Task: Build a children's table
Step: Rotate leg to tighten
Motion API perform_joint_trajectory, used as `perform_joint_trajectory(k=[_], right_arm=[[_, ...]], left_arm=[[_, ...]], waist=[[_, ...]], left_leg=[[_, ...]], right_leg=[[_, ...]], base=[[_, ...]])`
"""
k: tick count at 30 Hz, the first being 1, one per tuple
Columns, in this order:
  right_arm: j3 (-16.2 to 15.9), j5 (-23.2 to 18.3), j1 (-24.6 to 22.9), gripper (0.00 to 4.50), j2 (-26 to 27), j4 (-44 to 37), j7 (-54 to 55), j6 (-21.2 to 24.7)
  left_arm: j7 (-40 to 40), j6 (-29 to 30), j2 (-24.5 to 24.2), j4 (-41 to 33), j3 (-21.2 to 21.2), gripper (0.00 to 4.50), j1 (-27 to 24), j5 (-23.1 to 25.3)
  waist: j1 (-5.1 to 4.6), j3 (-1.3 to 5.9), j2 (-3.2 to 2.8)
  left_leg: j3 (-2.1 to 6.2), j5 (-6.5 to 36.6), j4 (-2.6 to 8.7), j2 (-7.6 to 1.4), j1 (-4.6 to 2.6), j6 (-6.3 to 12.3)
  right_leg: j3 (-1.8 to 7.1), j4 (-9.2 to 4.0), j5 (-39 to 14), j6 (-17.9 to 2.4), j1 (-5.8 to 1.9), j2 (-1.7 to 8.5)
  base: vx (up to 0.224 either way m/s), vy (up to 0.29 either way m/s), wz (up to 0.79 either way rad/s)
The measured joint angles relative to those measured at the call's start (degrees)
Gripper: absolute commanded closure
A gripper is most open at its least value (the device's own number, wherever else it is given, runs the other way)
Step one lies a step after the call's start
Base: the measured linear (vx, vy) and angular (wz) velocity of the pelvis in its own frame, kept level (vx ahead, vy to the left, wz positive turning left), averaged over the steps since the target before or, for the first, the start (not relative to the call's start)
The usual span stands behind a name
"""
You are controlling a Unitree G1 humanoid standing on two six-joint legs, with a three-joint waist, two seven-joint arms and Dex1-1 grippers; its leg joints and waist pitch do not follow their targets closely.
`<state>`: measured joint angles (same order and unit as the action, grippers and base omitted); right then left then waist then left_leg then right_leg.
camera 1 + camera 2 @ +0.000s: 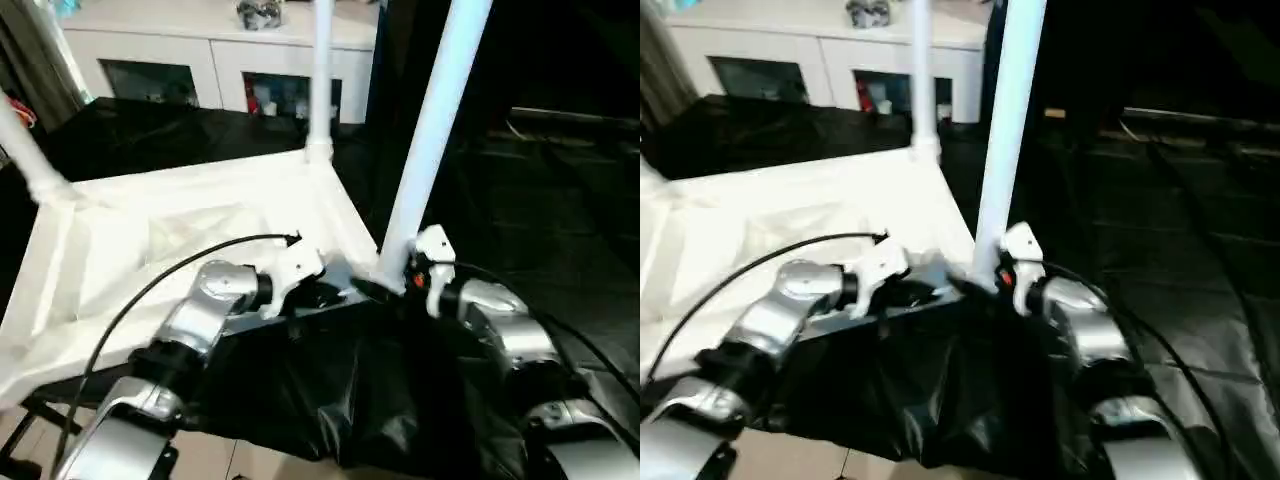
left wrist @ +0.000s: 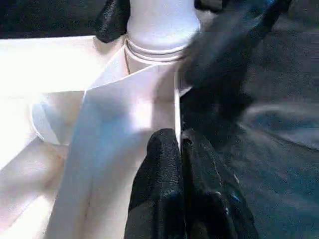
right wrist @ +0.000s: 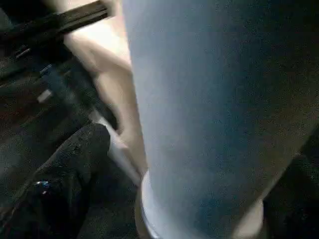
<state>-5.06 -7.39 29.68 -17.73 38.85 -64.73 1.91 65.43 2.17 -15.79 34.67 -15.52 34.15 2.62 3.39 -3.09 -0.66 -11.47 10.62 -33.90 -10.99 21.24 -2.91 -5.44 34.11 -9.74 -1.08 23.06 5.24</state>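
A crinkled, glossy black sheet (image 1: 330, 390) covers the work surface, and a white cabinet (image 1: 210, 50) with dark glass doors stands at the back of the room. On the sheet the tabletop (image 1: 150, 260) lies upside down, a smooth white plastic rectangle with raised ribs, its long axis running away to the left of both grippers. Three long white tube legs stand up from its round corner sockets. The nearest leg (image 1: 425, 140) rises steeply and leans slightly, directly in front of the right gripper (image 1: 385, 290). A second leg (image 1: 322, 75) stands upright at the far corner, and a third (image 1: 30, 155) tilts at the left. The right gripper's black fingers (image 3: 70, 164) stand wide apart at the base of the nearest leg, gripping nothing. The left gripper (image 2: 180, 144) has its two padded black fingers pressed together against the tabletop's thin rim, just beside that corner socket (image 2: 159, 47).
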Motion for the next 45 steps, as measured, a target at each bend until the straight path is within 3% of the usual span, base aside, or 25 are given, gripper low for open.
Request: perform_joint_trajectory(k=[2,7,19,25,30,40,45], right_arm=[[-0.92,-0.43,-0.2,0.06,-1.0,-0.5,-3.25,0.13],[-1.68,-0.63,-0.11,0.53,-1.64,-0.55,-6.65,0.49],[-2.4,-0.33,0.03,1.57,-2.83,-0.6,-8.4,0.41],[-2.11,-0.48,-0.19,1.85,-2.11,-0.69,-7.83,0.64],[0.85,-0.09,-0.34,1.89,0.5,0.16,1.92,1.33],[8.95,1.66,4.27,1.9,11.69,7.33,38.46,1.16],[9.03,3.25,4.58,1.9,12.49,7.51,41.31,0.15]], left_arm=[[2.09,0.01,-0.81,-0.23,-0.16,4.5,-0.14,-0.59],[4.92,0.24,-1.88,-0.71,-0.23,4.5,-0.4,-1.02],[7.41,1.24,-2.86,-1.48,-0.56,4.5,-0.72,-1.84],[6.66,1.34,-2.7,-1.72,-0.56,4.5,-0.93,-1.88],[0.05,1.42,-0.22,-0.05,0.24,4.5,-0.33,-0.62],[-19.73,5.26,9.54,6.89,1.94,4.5,4.42,3.7],[-20.96,5.24,10.18,7.35,1.97,4.5,4.65,3.83]], waist=[[0.21,-0.01,0.03],[0.28,-0.02,0.08],[0.36,-0.02,0.08],[0.4,-0.02,0.08],[0.11,-0.02,0.08],[-1.39,0.02,0.02],[-1.33,0.14,-0.19]], left_leg=[[0.0,0.0,0.0,0.0,-0.01,0.0],[0.0,0.0,-0.03,0.0,0.0,0.0],[0.0,0.0,-0.03,0.0,0.0,0.0],[0.0,0.0,-0.03,0.0,0.0,0.0],[0.0,0.0,-0.08,0.0,-0.09,-0.02],[0.03,-0.01,-0.09,0.06,-0.19,-0.03],[0.04,0.0,-0.05,0.05,-0.18,-0.03]], right_leg=[[0.0,0.01,0.0,0.0,0.0,0.0],[0.01,0.01,0.0,0.0,-0.02,0.0],[0.0,0.01,-0.01,0.0,-0.01,0.0],[0.0,0.01,0.0,0.0,-0.02,0.0],[0.02,0.04,0.01,-0.02,-0.09,0.0],[0.04,-0.05,-0.08,0.15,-0.18,0.02],[0.03,0.0,0.02,-0.02,-0.18,0.02]], base=[[0.0,0.0,0.0],[0.0,0.0,0.0],[0.0,0.0,0.0],[0.0,0.0,0.0],[0.0,0.0,0.0],[0.0,0.0,0.0],[0.0,0.0,0.0]])
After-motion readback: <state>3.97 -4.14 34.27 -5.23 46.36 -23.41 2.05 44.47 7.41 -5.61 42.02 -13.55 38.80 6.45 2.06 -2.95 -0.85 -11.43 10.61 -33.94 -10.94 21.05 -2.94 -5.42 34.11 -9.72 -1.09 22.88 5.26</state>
